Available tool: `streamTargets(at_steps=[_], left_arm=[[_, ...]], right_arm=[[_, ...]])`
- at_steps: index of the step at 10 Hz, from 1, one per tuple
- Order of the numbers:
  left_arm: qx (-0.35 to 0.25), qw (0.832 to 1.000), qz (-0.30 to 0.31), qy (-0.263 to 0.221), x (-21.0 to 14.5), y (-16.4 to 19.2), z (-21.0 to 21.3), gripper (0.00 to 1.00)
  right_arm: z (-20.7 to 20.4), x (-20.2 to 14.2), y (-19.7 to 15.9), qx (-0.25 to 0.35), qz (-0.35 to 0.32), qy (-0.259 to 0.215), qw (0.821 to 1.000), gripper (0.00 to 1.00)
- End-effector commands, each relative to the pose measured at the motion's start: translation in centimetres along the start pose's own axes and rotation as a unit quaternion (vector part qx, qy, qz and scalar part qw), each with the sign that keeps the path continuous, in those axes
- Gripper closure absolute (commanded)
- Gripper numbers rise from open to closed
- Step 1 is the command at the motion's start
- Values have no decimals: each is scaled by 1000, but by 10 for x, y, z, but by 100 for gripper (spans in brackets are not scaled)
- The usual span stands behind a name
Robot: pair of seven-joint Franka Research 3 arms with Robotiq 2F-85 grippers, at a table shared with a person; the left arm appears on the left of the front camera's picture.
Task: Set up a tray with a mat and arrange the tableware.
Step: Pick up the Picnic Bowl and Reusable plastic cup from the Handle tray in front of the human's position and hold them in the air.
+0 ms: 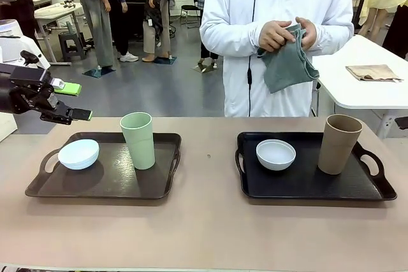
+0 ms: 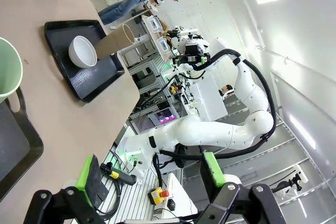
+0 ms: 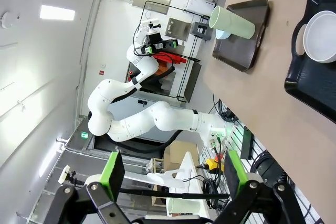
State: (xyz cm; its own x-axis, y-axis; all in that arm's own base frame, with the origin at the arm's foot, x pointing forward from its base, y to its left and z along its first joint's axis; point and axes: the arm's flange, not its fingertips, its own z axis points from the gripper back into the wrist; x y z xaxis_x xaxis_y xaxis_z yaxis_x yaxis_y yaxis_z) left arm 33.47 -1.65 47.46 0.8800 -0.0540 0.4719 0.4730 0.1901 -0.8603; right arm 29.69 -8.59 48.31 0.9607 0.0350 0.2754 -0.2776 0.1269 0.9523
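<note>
The brown tray holds a blue bowl, green tumbler (upright).

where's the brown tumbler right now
Front view: the brown tumbler stands upright at the right end of the black tray on the robot's right, the greyish white bowl beside it.

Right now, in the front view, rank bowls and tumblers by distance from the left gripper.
1. Pale blue bowl, left tray, under left gripper.
2. Pale green tumbler, same tray.
3. Greyish white bowl, right tray.
4. Brown tumbler, far right.
</note>
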Motion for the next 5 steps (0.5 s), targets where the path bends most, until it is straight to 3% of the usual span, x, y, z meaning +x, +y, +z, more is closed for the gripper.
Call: streamTargets(at_steps=[1,2,3,4,5], left_arm=[[40,998,-31,35,8,-23,-22,0],[108,989,-79,63,20,-65,-52,0],[160,977,-116,84,30,-99,-78,0],[228,959,-133,101,39,-131,-104,0],[292,936,-167,104,47,-158,-128,0]], right_arm=[[0,1,6,-264,156,-17,952,0],[9,3,15,-330,209,18,920,0],[26,9,22,-385,238,-12,892,0],[42,15,21,-495,251,-39,831,0],[58,21,15,-562,246,-50,788,0]])
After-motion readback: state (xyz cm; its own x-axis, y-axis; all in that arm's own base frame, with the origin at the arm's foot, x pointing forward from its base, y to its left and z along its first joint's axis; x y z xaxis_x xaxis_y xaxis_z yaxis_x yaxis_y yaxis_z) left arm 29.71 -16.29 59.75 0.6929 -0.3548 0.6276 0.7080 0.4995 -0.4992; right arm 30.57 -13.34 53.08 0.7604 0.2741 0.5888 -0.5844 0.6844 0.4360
